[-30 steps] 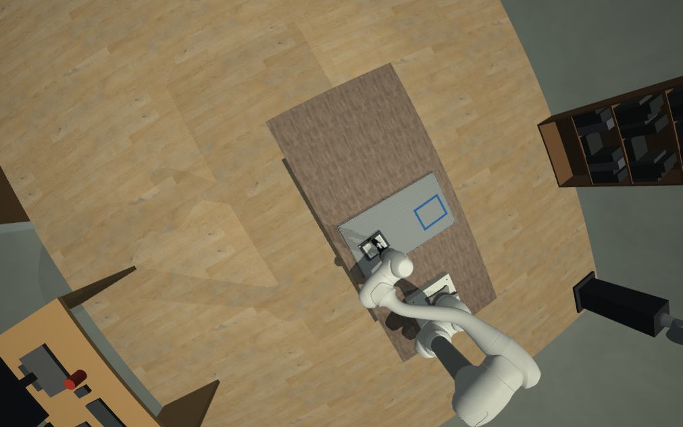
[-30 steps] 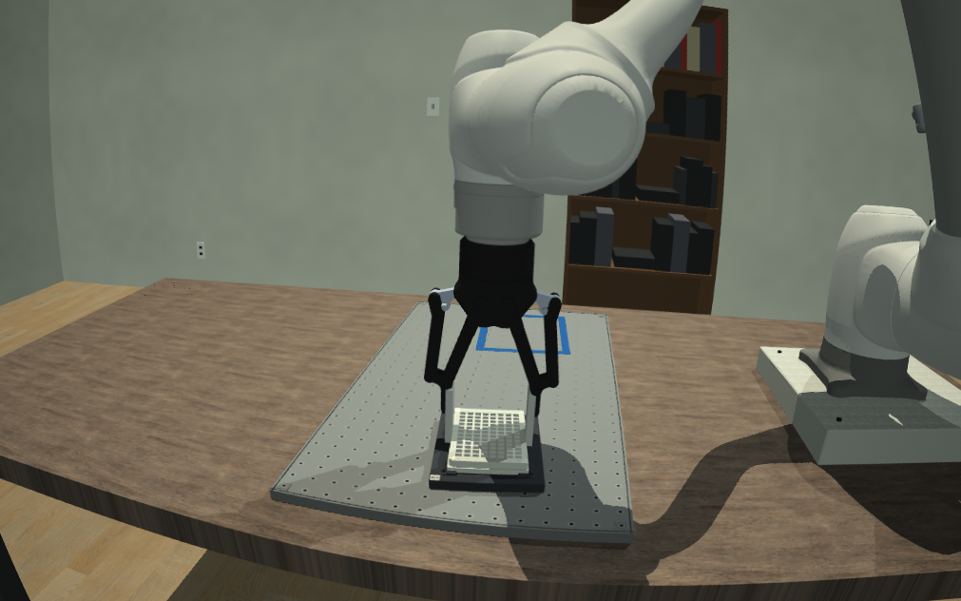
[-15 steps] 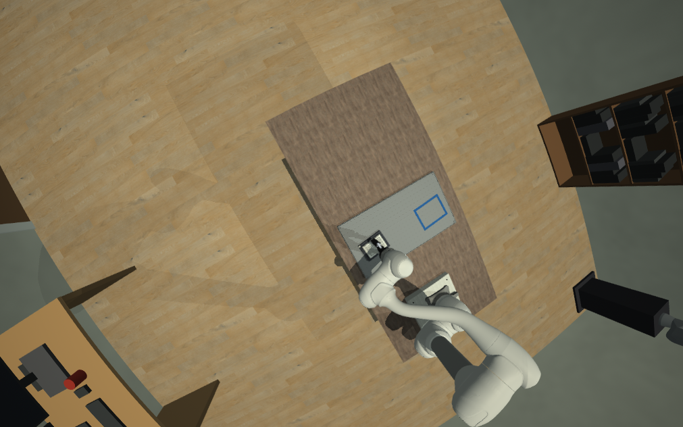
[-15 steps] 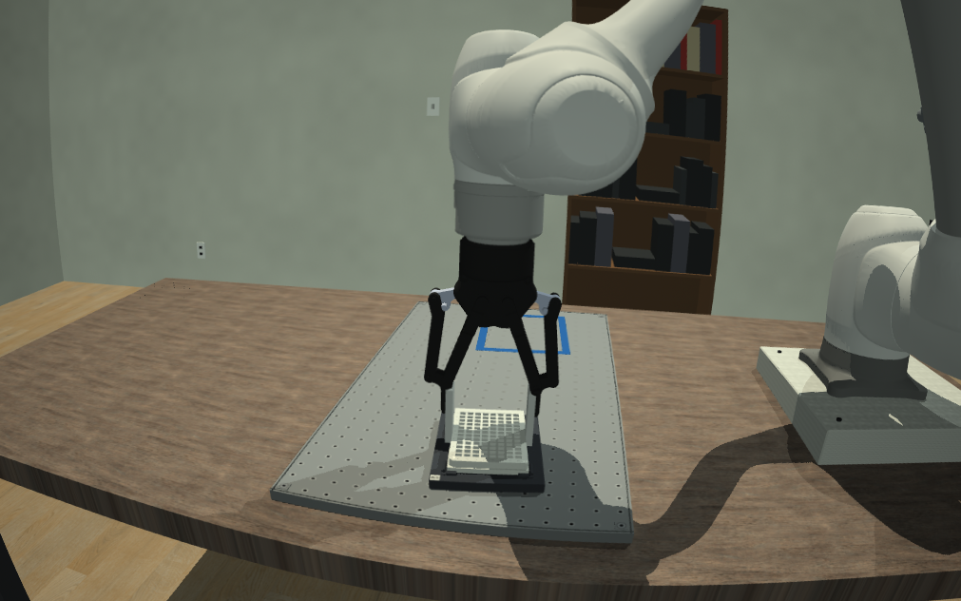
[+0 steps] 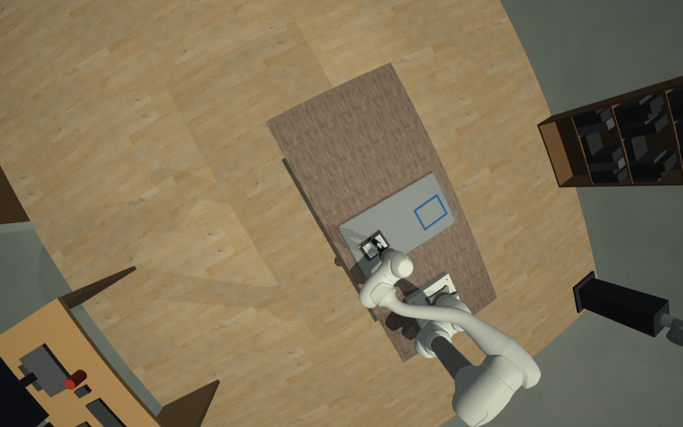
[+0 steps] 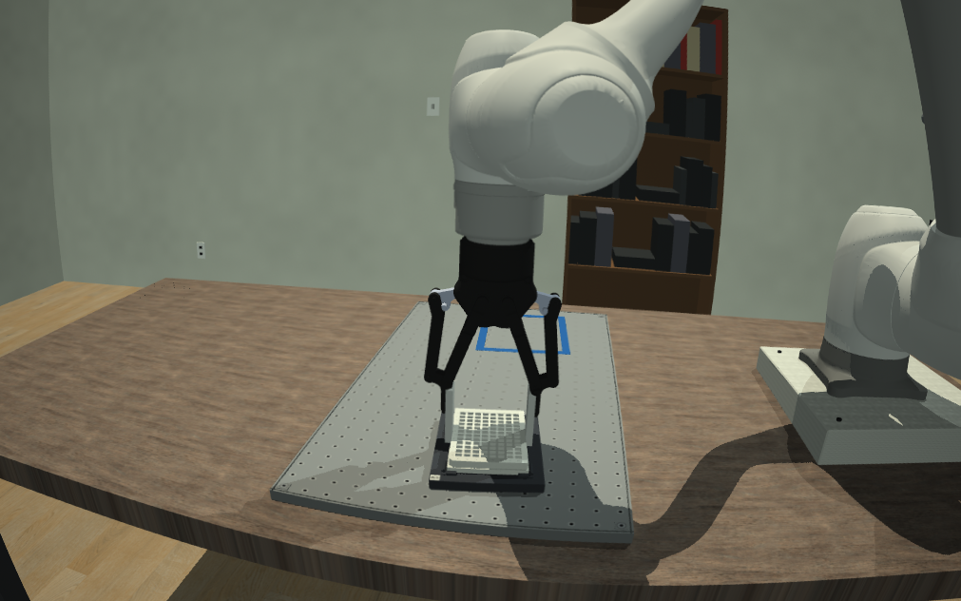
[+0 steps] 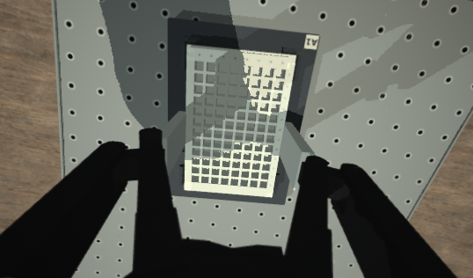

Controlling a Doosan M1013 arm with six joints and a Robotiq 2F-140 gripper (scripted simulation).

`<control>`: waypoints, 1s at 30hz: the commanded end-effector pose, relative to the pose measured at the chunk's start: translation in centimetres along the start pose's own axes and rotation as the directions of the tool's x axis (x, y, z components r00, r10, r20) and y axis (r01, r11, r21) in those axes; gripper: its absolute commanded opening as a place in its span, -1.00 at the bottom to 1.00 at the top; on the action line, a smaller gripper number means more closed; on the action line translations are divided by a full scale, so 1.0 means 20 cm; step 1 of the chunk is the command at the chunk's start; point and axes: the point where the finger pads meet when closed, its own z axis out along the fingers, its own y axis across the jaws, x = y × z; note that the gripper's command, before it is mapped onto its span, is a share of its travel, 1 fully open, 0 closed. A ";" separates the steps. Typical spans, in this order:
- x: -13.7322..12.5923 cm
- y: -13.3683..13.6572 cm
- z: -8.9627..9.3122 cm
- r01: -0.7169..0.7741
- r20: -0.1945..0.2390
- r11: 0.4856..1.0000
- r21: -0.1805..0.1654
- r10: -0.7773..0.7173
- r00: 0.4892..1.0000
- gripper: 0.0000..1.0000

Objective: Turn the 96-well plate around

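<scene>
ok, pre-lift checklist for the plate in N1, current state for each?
1. Pincer shut on the 96-well plate: ok.
2. Pads on both long sides, near mid-length: ok.
3. Plate level in the nest N1: ok, lowered again.
4. A1 label readable at a nest corner: ok.
5. Cut corner of the plate located: cannot tell.
6. Bench spot B1 free as a set-down place: ok.

One 96-well plate [image 7: 235,120]; one nest [image 7: 177,70] (A1 label at its 1 o'clock corner); one taped outline [image 5: 430,212]; one gripper [image 6: 489,409]; apparently one bookshelf [image 6: 722,149].
</scene>
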 end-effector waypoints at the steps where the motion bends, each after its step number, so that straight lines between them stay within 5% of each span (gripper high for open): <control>1: 0.00 -0.01 0.02 0.003 -0.001 1.000 0.005 -0.003 1.000 -1.00; 4: 0.00 -0.01 0.02 0.003 -0.001 1.000 0.005 -0.003 1.000 -1.00; 5: 0.00 -0.01 0.02 0.003 -0.001 1.000 0.005 -0.003 1.000 1.00; 30: 0.00 -0.01 0.02 0.003 -0.001 1.000 0.005 -0.003 1.000 1.00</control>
